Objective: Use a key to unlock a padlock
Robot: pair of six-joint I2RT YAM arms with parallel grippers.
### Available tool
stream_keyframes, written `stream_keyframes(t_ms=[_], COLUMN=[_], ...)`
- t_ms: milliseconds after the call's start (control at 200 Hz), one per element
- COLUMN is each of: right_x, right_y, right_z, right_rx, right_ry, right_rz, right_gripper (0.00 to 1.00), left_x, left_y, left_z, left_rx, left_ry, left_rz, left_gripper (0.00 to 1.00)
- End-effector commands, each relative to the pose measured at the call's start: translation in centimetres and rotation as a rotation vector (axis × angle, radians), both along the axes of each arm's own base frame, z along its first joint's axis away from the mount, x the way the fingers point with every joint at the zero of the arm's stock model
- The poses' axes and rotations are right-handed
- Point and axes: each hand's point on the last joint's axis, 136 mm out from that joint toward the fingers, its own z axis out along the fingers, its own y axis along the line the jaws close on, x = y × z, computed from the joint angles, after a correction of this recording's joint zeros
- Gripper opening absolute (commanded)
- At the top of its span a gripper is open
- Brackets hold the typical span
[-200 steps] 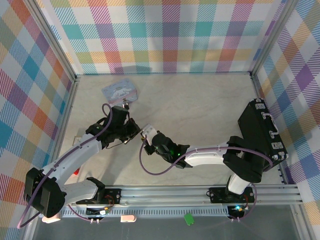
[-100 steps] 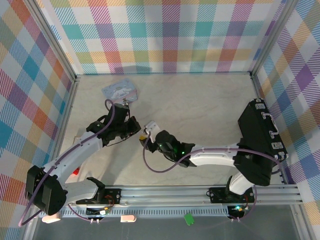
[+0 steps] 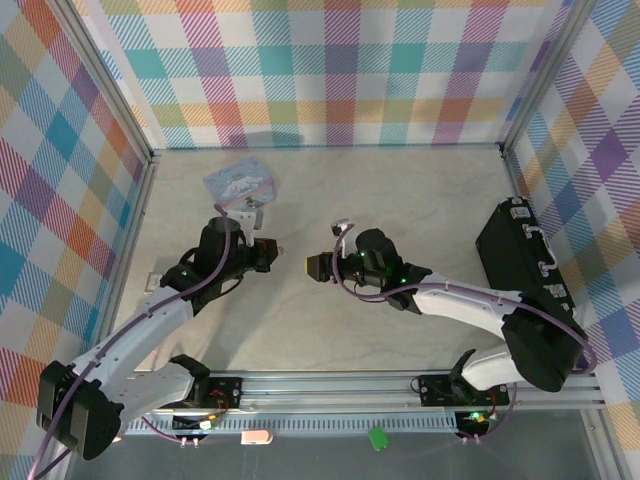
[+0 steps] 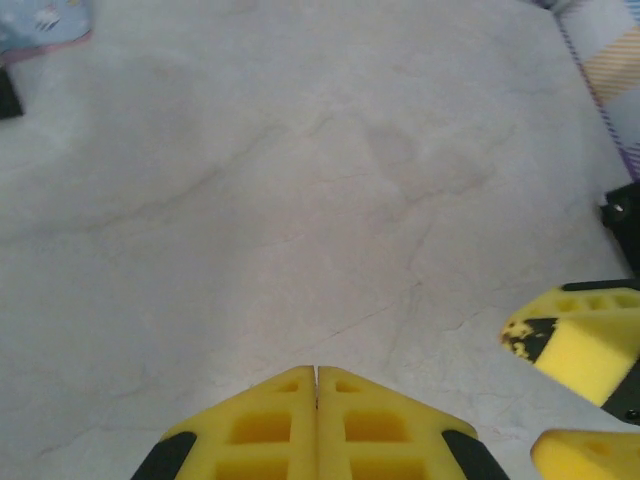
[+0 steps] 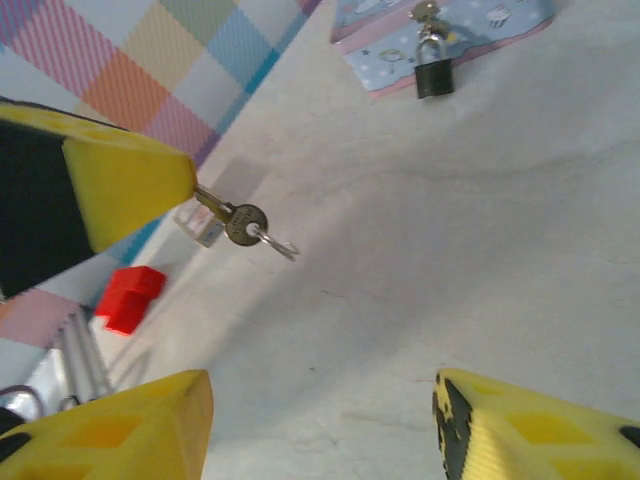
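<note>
Key (image 5: 243,222) sat clamped in the left pincer (image 4: 316,385), right pincer (image 5: 320,400) wide, empty; handover step, likely needing alignment with the right pincer

Top external: high behind the arm bases, looking down on the whole table (image 3: 400,210).
Left wrist: close over the tabletop, looking past its own fingertips (image 4: 250,430) at bottom centre.
Right wrist: low, tilted, facing the left gripper (image 5: 185,182) with the key (image 5: 243,223) at left.
Shared: tin (image 3: 240,183), upper left or top in all three.
</note>
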Motion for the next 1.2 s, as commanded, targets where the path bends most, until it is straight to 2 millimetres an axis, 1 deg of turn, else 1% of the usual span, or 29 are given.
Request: stream_keyframes(t_ms=[0, 140, 195, 215, 230, 405, 495, 705, 785, 925, 1195], right_x=[-0.7, -1.2, -1.4, -1.5, -1.5, -2.1, -2.1, -1.4, -1.4, -2.2, -3.0], right_y=[0.0, 0.0, -0.1, -0.2, -0.1, -0.6, -0.8, -1.8, -1.8, -1.7, -1.6], right_z=[1.6, 3.0, 3.4, 3.2, 3.8, 5.1, 5.3, 6.0, 6.2, 7.2, 7.3], right_rx=[0.139, 0.217, 0.236, 0.236, 0.257, 0.324, 0.335, 0.369, 0.38, 0.425, 0.449], right_ry=[0.047, 0.025, 0.01, 0.015, -0.006, -0.05, -0.061, -0.079, -0.087, -0.102, -0.106], right_rz=[0.053, 0.117, 0.13, 0.134, 0.139, 0.169, 0.181, 0.167, 0.177, 0.224, 0.268], right_gripper=[0.58, 0.54, 0.53, 0.52, 0.52, 0.51, 0.5, 0.5, 0.5, 0.5, 0.47], left_x=[-0.3, -1.2, -1.6, -1.7, -1.8, -2.7, -3.1, -4.0, -4.2, -4.5, -5.0], left_y=[-1.4, -2.5, -2.9, -3.1, -3.2, -4.3, -4.7, -5.5, -5.7, -6.2, -6.8], left_z=[3.2, 4.2, 4.5, 4.6, 4.7, 5.4, 5.6, 6.1, 6.3, 6.5, 6.8], left_rx=[-0.049, -0.089, -0.109, -0.117, -0.123, -0.167, -0.19, -0.225, -0.237, -0.252, -0.273], left_ry=[-0.175, -0.202, -0.206, -0.207, -0.207, -0.204, -0.203, -0.208, -0.207, -0.202, -0.204], left_rz=[-0.112, -0.194, -0.227, -0.239, -0.246, -0.319, -0.349, -0.413, -0.429, -0.458, -0.497], left_gripper=[0.0, 0.0, 0.0, 0.0, 0.0, 0.0, 0.0, 0.0, 0.0, 0.0, 0.0])
